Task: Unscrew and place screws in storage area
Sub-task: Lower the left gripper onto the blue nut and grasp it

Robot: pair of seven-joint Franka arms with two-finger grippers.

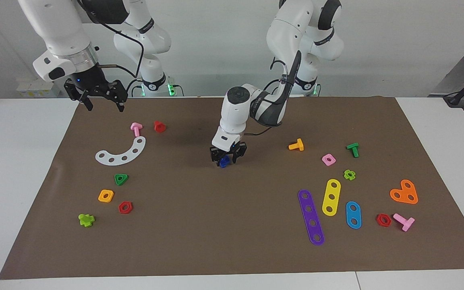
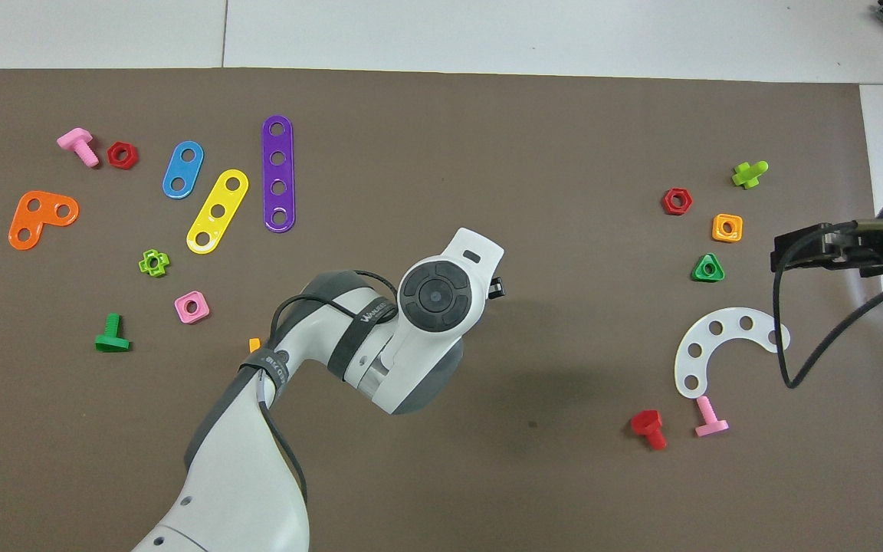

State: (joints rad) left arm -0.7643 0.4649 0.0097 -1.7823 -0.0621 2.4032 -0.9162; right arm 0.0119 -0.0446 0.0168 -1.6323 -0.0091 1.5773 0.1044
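A: Well, where does the dark-blue bolt [image 1: 224, 162] sit?

B: Near the middle of the brown mat [image 1: 199, 233], a little toward the edge by the robots and well apart from every other piece. The left gripper [image 1: 227, 157] is down on it, with a finger at each side.

A: Clamped?

B: I cannot tell. The fingers flank the bolt, but whether they press it or stand just off it does not show. From overhead the wrist covers bolt and fingers alike.

A: So what could go wrong?

B: The piece is small, smooth plastic with a stubby stem. If the fingers catch only a corner of the head, I judge it may pop out sideways and skid across the mat. It could also tilt in the grip and drop on the way.

A: And the unscrewing?

B: I cannot see whether a nut sits on it. If one does and nothing holds it, a twist would likely spin both together and loosen nothing.

A: The right gripper [image 1: 102, 102]?

B: It waits, jaws spread and empty, over the mat about midway between the robots' edge and the far edge, toward the right arm's end of the table [image 1: 14, 169].

A: Anything else?

B: No storage area is marked that I can see, so a lifted bolt could end up among the loose pieces near the mat's ends.
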